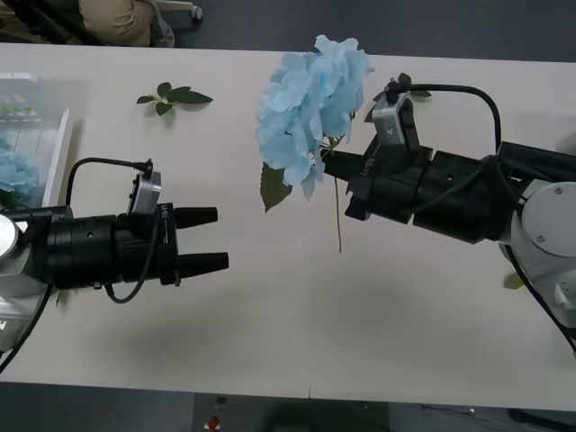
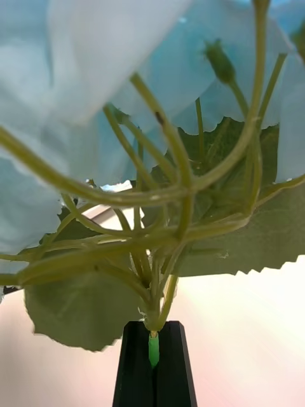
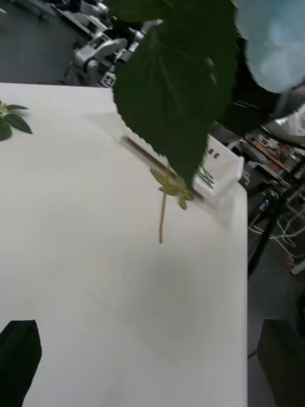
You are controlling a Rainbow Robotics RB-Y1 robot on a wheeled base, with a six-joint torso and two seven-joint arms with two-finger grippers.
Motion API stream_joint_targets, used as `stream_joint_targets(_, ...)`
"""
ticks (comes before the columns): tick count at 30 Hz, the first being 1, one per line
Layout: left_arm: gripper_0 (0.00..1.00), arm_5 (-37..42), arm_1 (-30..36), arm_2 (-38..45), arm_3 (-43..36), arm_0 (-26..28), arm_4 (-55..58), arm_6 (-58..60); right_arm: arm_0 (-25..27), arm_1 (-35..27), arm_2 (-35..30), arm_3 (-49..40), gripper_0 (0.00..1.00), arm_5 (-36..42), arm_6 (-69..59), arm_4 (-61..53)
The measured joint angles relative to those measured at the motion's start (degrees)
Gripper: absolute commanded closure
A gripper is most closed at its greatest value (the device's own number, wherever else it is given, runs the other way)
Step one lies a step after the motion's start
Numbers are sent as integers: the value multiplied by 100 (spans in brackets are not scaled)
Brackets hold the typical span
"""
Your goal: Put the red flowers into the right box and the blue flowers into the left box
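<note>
A blue flower [image 1: 310, 103], a fluffy pale-blue hydrangea head with green leaves, hangs above the middle of the table. My right gripper [image 1: 331, 164] is shut on its stem just below the head. In the right wrist view the black fingers [image 2: 136, 369] pinch the green stem [image 2: 153, 348] under the petals. My left gripper [image 1: 205, 239] hovers open to the left of the flower and holds nothing. The left box [image 1: 56, 153] stands at the far left with another blue flower [image 1: 13, 173] in it. The right box [image 3: 222, 170] sits at the table's far end. The red flowers are out of view.
A flowerless leaf sprig [image 1: 173, 95] lies on the table behind the left gripper. A thin stem [image 1: 339, 220] hangs down from the held flower. A small leaf [image 1: 513, 281] lies beside the right arm. The table's front edge runs close below both arms.
</note>
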Motion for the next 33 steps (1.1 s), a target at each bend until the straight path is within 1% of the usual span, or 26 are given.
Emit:
stream_joint_targets(3, 0, -507, -106, -378, 83, -31, 0, 0, 0, 0, 93, 0, 100, 0, 80, -7)
stream_joint_targets(5, 0, -639, -218, -662, 284, -136, 1, 0, 0, 0, 127, 0, 100, 0, 81, -14)
stream_joint_targets(8, 0, -813, -476, -965, 656, -403, 3, 0, 0, 0, 145, 0, 100, 0, 90, -15)
stream_joint_targets(12, 0, -1354, -830, -1254, 1040, -812, 3, 0, -1, 3, 160, 0, 100, 0, 256, -16)
stream_joint_targets(15, 0, -1730, -982, -1530, 1206, -1053, 18, 0, -2, 42, 222, 0, 100, 0, 349, -16)
stream_joint_targets(19, 0, -2225, -1075, -1882, 1246, -1233, 67, 0, -20, 129, 412, 0, 100, -6, 391, -16)
stream_joint_targets(20, 21, -2335, -1079, -1950, 1246, -1262, 67, 0, -36, 140, 465, 0, 100, -14, 404, -16)
stream_joint_targets(21, 53, -2453, -1079, -2022, 1246, -1293, 67, 0, -58, 140, 524, 0, 100, -52, 411, -16)
stream_joint_targets(22, 100, -2562, -1079, -2092, 1246, -1321, 67, 0, -81, 140, 584, 0, 100, -131, 414, -16)
stream_joint_targets(25, 100, -2763, -1075, -2232, 1255, -1383, 67, 2, -124, 140, 665, -1, 100, -216, 418, -13)
stream_joint_targets(33, 100, -2777, -1075, -2248, 1276, -1387, 67, 2, -127, 140, 615, -1, 100, -187, 420, -11)
